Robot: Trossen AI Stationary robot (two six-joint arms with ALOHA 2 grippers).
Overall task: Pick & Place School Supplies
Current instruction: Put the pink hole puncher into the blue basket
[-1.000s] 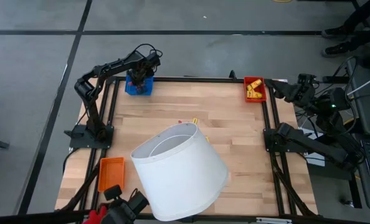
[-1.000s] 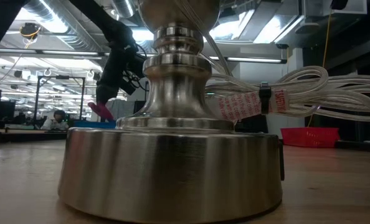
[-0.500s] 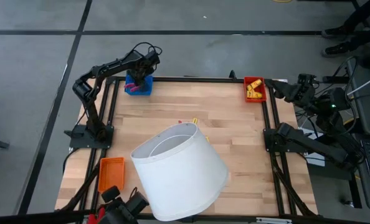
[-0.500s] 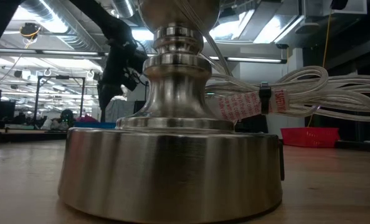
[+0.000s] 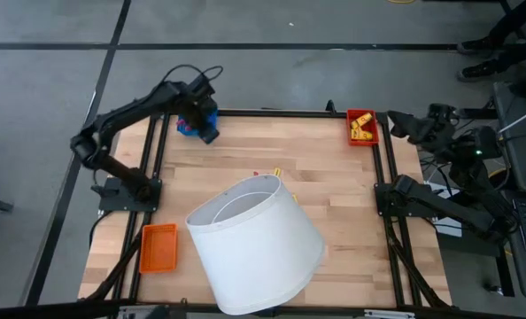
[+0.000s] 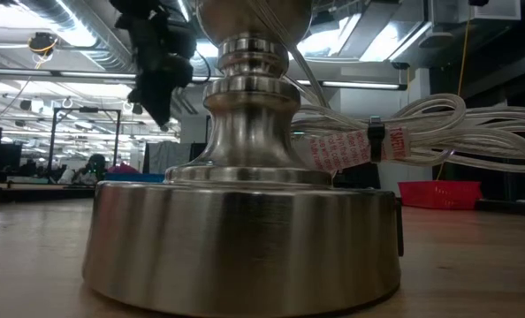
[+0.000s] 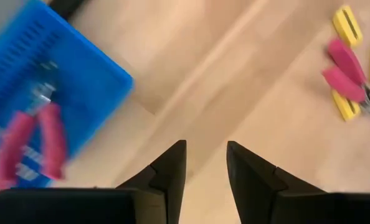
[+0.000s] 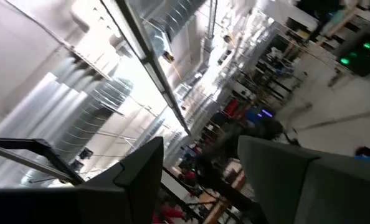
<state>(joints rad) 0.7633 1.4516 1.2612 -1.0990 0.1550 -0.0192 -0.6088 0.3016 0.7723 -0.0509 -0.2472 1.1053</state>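
A pink-handled scissor-like tool [image 7: 29, 143] lies inside the blue tray [image 7: 66, 74] at the table's far left corner. My left gripper [image 7: 207, 155] hangs open above the table just beside that tray [image 5: 185, 128], pointing steeply down, with nothing between its fingers. Another pink-handled tool [image 7: 350, 74] lies on the wood among yellow pieces [image 7: 347, 25], just beyond the lampshade's far rim [image 5: 276, 172]. More yellow pieces [image 5: 360, 127] sit in the red tray [image 5: 374, 140]. My right gripper [image 8: 200, 162] waits open past the table's far right corner [image 5: 396, 121], pointing up into the room.
A large white lampshade [image 5: 254, 244] on an upright lamp hides the table's middle and near part. An orange tray [image 5: 158, 248] sits at the near left. In the low view a metal lamp base [image 6: 245, 230] with a bundled white cord [image 6: 422, 132] fills the foreground.
My left gripper held a pink-handled tool low over the blue tray, then let it go; the tool now lies in the tray. The gripper has since risen, rolled about its wrist and drawn off the tray toward the table's middle.
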